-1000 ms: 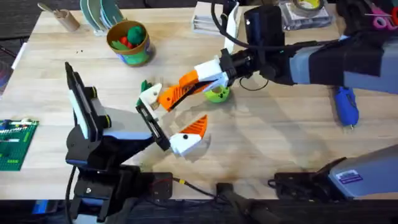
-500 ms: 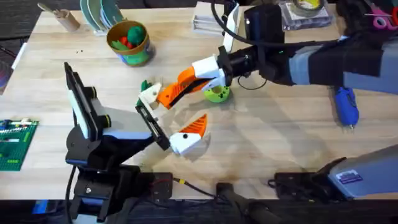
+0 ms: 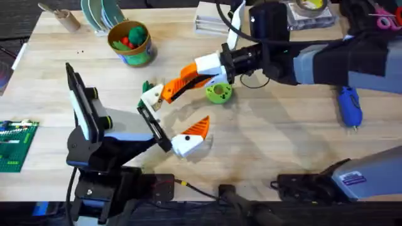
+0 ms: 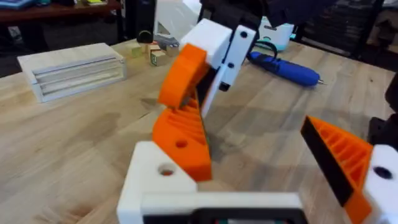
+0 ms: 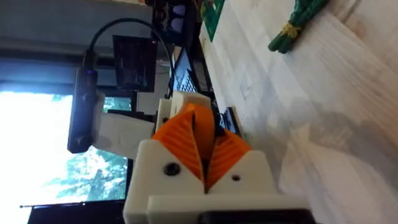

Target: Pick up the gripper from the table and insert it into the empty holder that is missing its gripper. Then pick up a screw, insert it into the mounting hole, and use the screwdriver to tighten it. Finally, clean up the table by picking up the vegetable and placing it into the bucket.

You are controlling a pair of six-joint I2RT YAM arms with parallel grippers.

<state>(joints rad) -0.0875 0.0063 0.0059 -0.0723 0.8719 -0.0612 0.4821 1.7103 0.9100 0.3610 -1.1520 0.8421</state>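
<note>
The right gripper is clamped narrow on the gripper, the small orange wedge, whose tip sits against the holder, the white block on the left arm's near finger. Compared with a second ago, the right gripper's white base and the wrist behind it have risen slightly up the overhead view and turned a little, so the orange fingers now slope down more steeply toward the holder; the wedge's tip has hardly moved. In the left wrist view the gripper rests right on the holder, its screw hole showing, with the right arm's orange pad pressed to it from above. In the right wrist view the two orange pads meet with almost no gap.

The left gripper stands wide, one finger ending at the holder, the other carrying its own orange tip; it has not shifted.

The vegetable lies on the table just beyond the holder, and shows as a green bundle in the right wrist view. The green disc sits under the right wrist, more exposed than before. The bucket stands well apart at the far left, toys inside. The screwdriver lies at the right edge, unmoved.
</note>
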